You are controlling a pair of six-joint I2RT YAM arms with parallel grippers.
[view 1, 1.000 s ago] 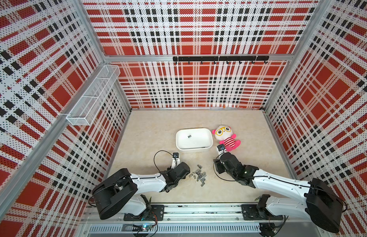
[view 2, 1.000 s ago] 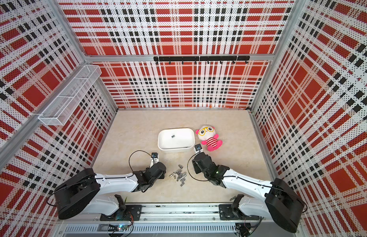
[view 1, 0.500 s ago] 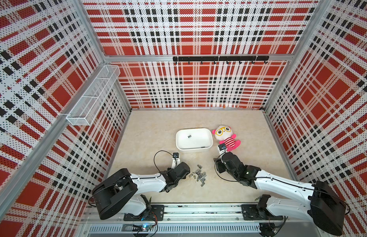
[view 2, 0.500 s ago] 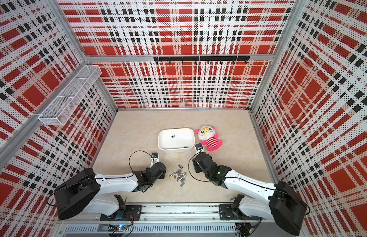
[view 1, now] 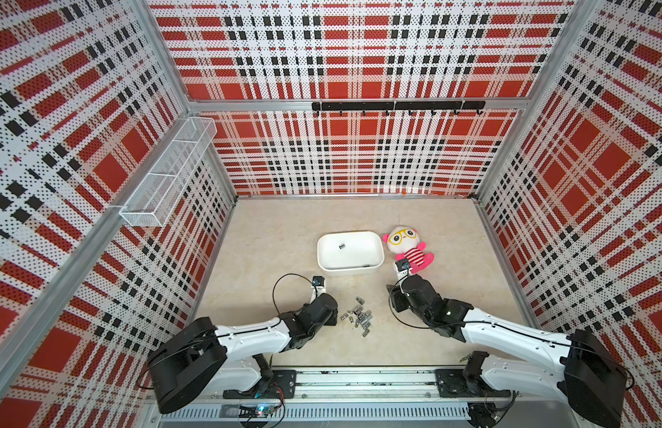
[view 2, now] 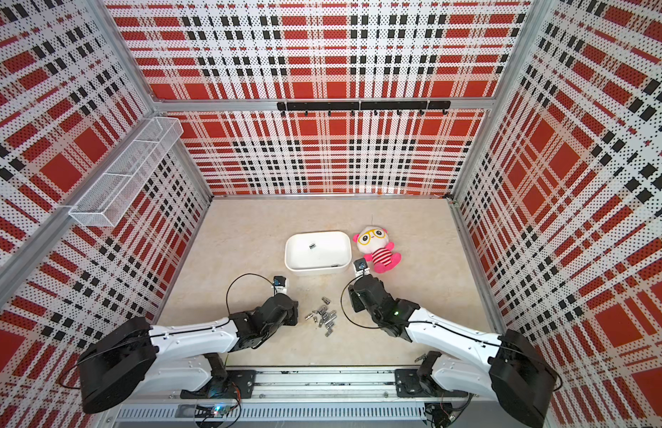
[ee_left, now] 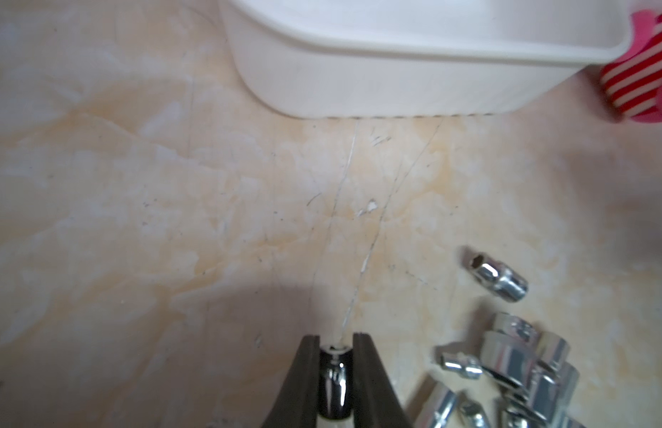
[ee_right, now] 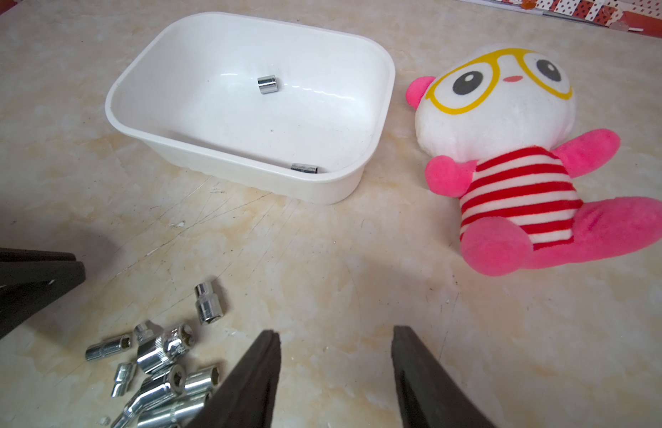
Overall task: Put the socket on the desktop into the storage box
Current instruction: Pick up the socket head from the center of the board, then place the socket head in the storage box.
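The beige marbled desktop (view 1: 277,229) carries everything, with the white storage box (view 1: 349,271) near its middle. The left arm (view 1: 248,335) and the right arm (view 1: 507,329) reach in from the robot's side of the box, one toward each of its near corners. A white wire-mesh basket (view 1: 166,174) hangs on the wall well to the left of the box. The box itself is a shallow, smooth-walled tub, upright and open. The plush doll (view 1: 409,248), pink with yellow glasses and a striped shirt, lies on its back just beside the box's right end, not touching it.

The right gripper (ee_right: 335,331) hovers short of the box's near right corner, its jaws standing well apart with nothing between them. The left gripper (ee_left: 336,339), short of the box's near left corner, has its jaws pinched tight on a single chrome held socket (ee_left: 335,381), which lies lengthwise between the fingers. Whether it touches the desktop cannot be told.

The pile of sockets (view 1: 359,317) rests on the desktop in front of the box's near wall, between the two grippers. A lone socket (ee_right: 208,304) lies at the pile's box-side edge. Inside the box are a middle socket (ee_right: 267,84) on the floor's centre and a corner socket (ee_right: 304,168) against the near wall by the right corner.
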